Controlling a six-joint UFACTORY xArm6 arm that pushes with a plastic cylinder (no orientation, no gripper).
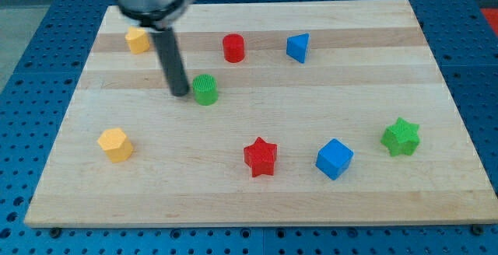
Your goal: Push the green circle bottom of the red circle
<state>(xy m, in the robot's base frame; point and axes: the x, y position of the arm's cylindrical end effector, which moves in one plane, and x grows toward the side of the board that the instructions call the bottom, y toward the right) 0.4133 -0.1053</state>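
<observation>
The green circle (205,89) stands on the wooden board (257,193), left of centre. The red circle (233,47) stands above it and a little to the right, near the view's top. My tip (180,93) rests on the board just left of the green circle, very close to it or touching its left side. The rod rises from the tip toward the view's top left.
A yellow block (138,40) lies at the top left, a second yellow block (116,144) at the lower left. A blue triangle (298,47) sits right of the red circle. A red star (261,157), blue cube (334,158) and green star (401,137) line the lower right.
</observation>
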